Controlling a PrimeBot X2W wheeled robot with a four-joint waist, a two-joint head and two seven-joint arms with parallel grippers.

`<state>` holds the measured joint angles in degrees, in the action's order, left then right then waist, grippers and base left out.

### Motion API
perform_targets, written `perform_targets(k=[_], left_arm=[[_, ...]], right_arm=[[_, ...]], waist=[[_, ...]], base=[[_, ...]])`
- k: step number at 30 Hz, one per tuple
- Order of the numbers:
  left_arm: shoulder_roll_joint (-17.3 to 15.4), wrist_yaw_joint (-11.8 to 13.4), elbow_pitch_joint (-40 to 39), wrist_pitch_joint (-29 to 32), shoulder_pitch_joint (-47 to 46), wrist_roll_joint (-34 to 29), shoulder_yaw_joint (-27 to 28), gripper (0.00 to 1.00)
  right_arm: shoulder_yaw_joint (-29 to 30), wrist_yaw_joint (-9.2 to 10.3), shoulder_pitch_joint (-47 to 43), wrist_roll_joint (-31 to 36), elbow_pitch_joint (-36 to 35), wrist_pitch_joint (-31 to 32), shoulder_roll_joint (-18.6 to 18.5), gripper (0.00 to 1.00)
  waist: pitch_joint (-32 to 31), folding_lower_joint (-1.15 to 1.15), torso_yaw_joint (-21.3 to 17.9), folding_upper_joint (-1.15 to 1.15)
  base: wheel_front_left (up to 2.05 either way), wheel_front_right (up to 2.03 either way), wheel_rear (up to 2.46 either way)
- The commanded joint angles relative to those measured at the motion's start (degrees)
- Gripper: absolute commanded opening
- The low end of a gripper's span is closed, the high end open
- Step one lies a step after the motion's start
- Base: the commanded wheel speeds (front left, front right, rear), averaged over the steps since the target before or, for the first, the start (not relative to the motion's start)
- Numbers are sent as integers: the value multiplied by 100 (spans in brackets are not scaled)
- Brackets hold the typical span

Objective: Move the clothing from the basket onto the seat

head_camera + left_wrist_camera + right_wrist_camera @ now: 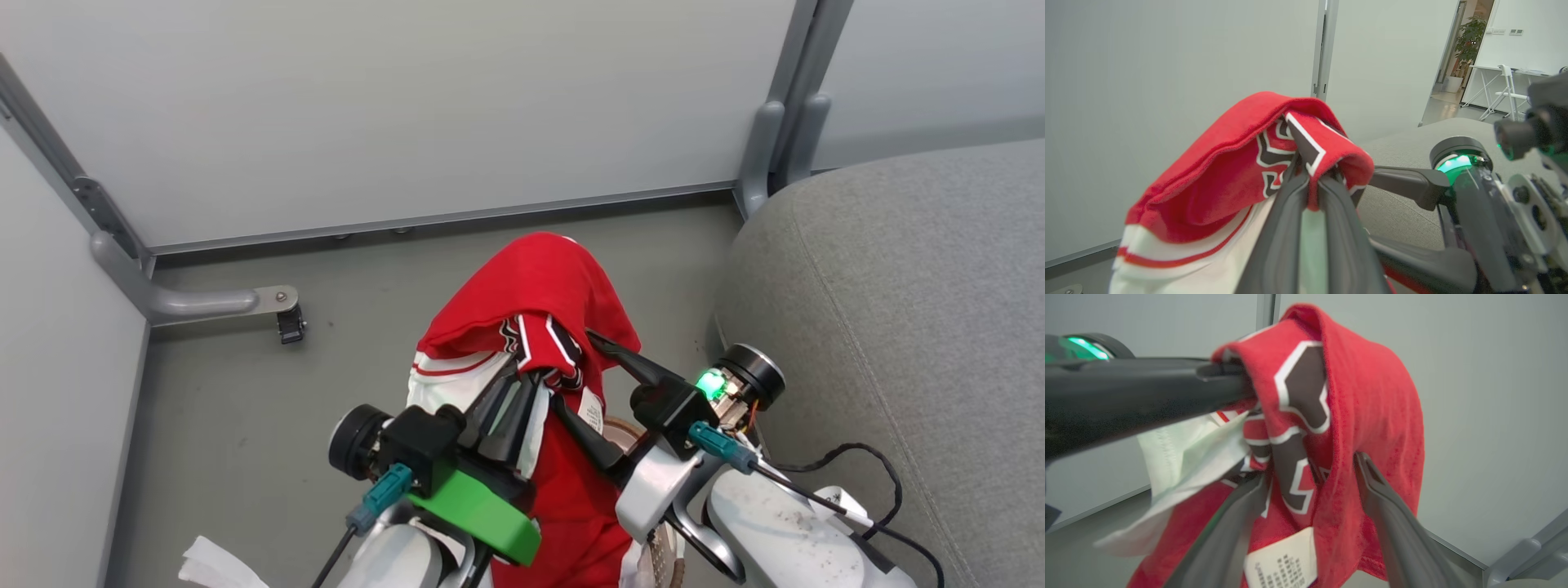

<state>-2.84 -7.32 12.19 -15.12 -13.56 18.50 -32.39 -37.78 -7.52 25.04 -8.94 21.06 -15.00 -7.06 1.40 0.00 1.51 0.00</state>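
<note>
Grey floor (237, 408), pale partition walls (408, 106) behind. Item 1: the clothing (539, 286), bunched and hanging lengthwise downward from our left gripper (522, 377), whose jaws are clamped on a fold. Item 2: our right gripper (571, 366), jaws wide apart astride the same fold, gripping nothing. Item 3: the seat (898, 327), to our right, its rounded edge near; we judge a rightward carry unobstructed.

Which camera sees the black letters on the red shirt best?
The right wrist view: the black letters on the red shirt look big and close there. The left wrist view shows a folded bit of them beside the left claw. In the head view they look tiny.
</note>
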Motion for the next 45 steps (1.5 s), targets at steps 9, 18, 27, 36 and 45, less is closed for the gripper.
perform_targets(k=[9, 18, 27, 36, 45], left_arm=[[-11, 5, 35, -4, -70, 149, -167, 0], [-11, 83, 80, -3, 39, -4, 43, 100], [-13, 63, 143, -2, 55, -73, 195, 100], [-15, 35, 240, -1, -18, -58, 195, 100], [-19, 10, 330, -1, -160, -116, 188, 100]], right_arm=[[-16, 6, -96, -410, 272, -24, 204, 0], [406, 7, -408, -654, 84, -25, 158, 0], [786, 7, -779, -797, -79, -26, 104, 0], [1284, 7, -1057, -840, -204, -26, 105, 0], [1722, 6, -1003, -784, -259, -26, 1, 0]], waist=[[-50, 0, 121, 0], [48, 0, -572, 0], [231, 0, -1816, 0], [361, 0, -2792, 0], [643, 0, -3073, 0]], base=[[0, 0, 0], [0, 0, 0], [0, 0, 0], [0, 0, 0], [0, 0, 0]])
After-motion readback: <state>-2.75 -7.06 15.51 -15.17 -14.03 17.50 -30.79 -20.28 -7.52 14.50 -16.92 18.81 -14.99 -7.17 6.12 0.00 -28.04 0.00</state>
